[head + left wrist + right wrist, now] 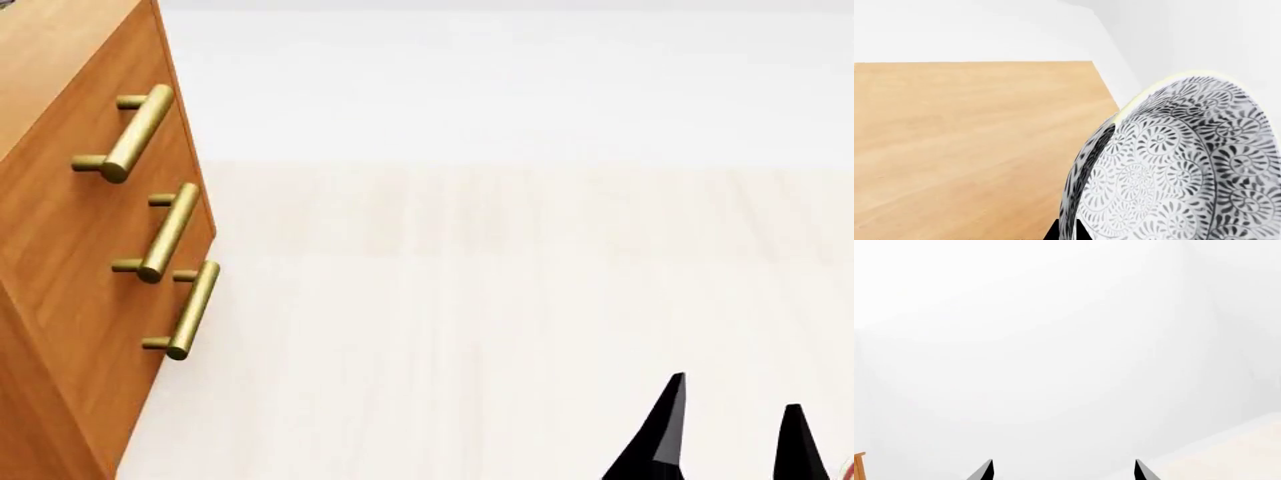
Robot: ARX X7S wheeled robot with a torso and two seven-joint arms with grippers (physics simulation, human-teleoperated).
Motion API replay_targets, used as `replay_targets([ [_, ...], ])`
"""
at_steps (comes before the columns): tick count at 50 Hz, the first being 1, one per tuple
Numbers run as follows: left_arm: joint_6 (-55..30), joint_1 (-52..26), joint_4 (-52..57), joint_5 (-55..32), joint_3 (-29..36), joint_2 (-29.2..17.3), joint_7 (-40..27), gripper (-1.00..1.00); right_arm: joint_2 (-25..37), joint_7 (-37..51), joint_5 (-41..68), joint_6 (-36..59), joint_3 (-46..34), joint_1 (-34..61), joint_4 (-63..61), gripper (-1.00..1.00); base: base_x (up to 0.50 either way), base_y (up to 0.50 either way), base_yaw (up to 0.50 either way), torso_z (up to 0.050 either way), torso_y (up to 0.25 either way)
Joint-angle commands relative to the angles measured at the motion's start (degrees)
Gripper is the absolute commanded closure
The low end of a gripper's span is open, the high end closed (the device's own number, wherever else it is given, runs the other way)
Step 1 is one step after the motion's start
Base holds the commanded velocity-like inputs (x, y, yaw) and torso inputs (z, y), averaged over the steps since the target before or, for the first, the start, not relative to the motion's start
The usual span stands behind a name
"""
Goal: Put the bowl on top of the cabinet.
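The bowl point(1181, 165), white with a dense grey-black floral pattern and a pale rim, fills one side of the left wrist view, tipped up on edge. My left gripper point(1067, 234) is shut on the bowl's wall, one black fingertip on each side. Beyond the bowl spreads the flat orange-brown wooden top of the cabinet point(967, 150). In the head view the cabinet point(67, 250) stands at the left with three brass bar handles point(174, 232); the bowl and the left gripper are out of that view. My right gripper point(731, 435) point(1063, 471) is open and holds nothing.
A pale wooden floor point(507, 330) stretches from the cabinet to a white wall point(507, 80). The right wrist view shows mostly white wall point(1054, 340), with a sliver of the floor point(1241, 450) at one corner.
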Motion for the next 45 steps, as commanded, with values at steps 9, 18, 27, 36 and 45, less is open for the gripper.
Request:
replay_targets([
  [9, 1.7, 1.0, -1.7, 14.5, -13.2, 0.1, 3.5, 1.0, -0.6, -0.6, 0.0, 0.6, 0.1, 0.8, 1.4, -1.0, 0.0, 0.0, 0.0, 0.0, 0.0],
  [18, 1.8, 2.0, -1.7, 19.2, -17.9, 0.2, 4.4, 1.0, -0.6, -0.6, -0.2, 0.6, 0.2, 0.8, 1.4, -1.0, 0.0, 0.0, 0.0, 0.0, 0.0],
  [27, 1.9, 2.6, -1.7, 22.5, -20.8, 0.3, 5.1, 1.0, -0.7, -0.8, -0.2, 0.7, 0.3, 0.9, 1.6, -1.0, 0.0, 0.0, 0.0, 0.0, 0.001],
  [36, 1.9, 2.8, -1.7, 24.4, -22.4, 0.5, 5.6, 1.0, -0.7, -0.6, -0.4, 0.8, 0.5, 0.7, 1.3, -1.0, 0.0, 0.0, 0.0, 0.0, 0.0],
  [45, 1.8, 2.7, -1.7, 25.6, -23.5, 0.4, 5.7, 1.0, -0.9, -1.0, -0.3, 1.0, 0.5, 0.9, 1.5, -1.0, 0.0, 0.0, 0.0, 0.001, 0.0],
])
